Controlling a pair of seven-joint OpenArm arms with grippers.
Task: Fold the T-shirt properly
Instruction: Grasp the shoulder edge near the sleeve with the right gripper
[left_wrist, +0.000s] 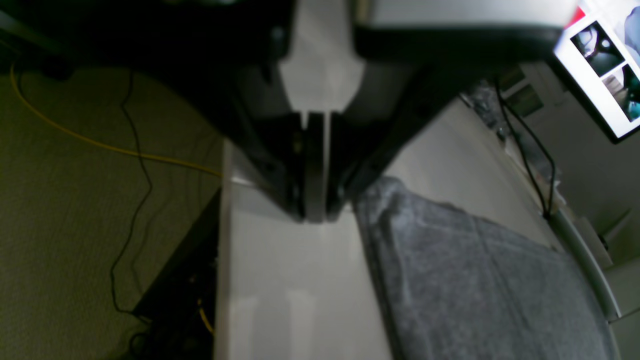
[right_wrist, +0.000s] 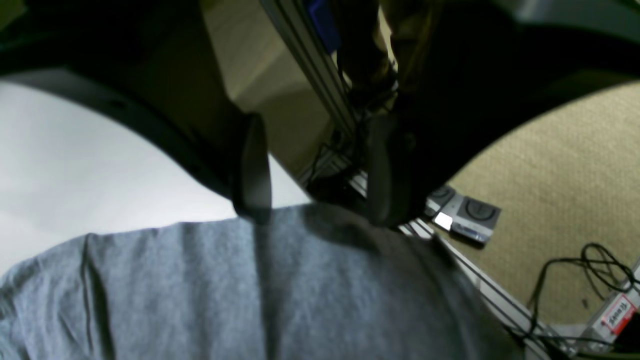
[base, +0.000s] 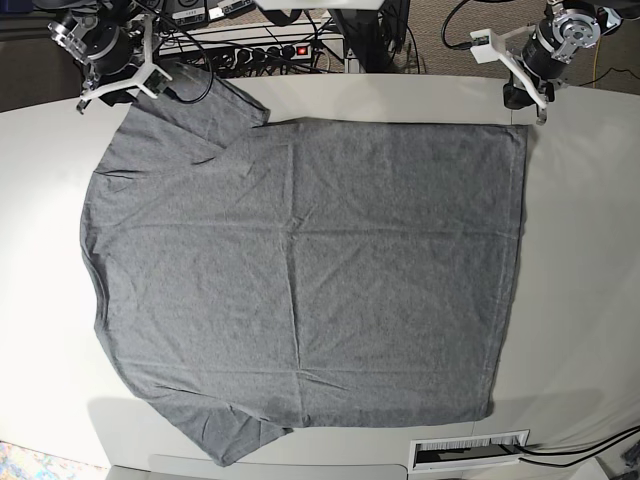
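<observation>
The T-shirt (base: 300, 280) lies spread flat on the white tabletop (base: 590, 300). The left pincer (left_wrist: 315, 212) is closed and empty, just beside a hem corner; the right pincer (right_wrist: 315, 210) hangs open over a sleeve edge

Robotics lab, power strip (base: 262, 50), monitor (left_wrist: 602, 65), cables (right_wrist: 580, 280)

A white table (base: 580, 250) fills the base view. Beyond its far edge lies a power strip (base: 262, 52) among black cables; beige carpet (right_wrist: 560, 165) covers the floor.
</observation>
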